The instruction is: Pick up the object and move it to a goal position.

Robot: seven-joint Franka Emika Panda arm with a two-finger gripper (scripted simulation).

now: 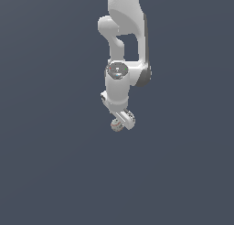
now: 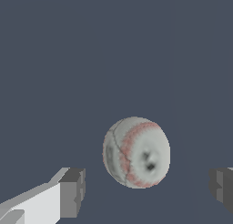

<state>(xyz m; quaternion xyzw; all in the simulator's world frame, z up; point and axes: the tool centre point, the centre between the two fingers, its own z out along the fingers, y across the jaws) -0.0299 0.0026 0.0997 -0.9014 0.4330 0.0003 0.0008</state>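
The arm [image 1: 122, 45] is glossy white all over, built of fat rounded segments with a dark grey band running down one edge and around a joint. Above the claw sits a round cap [image 1: 117, 70], shiny and mirror-like with tiny red and green flecks. The gripper [image 1: 122, 122] itself is white too, small and blocky. Up close, its fingers [image 2: 41, 202] are pale grey-white bars ending in darker grey, square-cornered pads [image 2: 73, 192].
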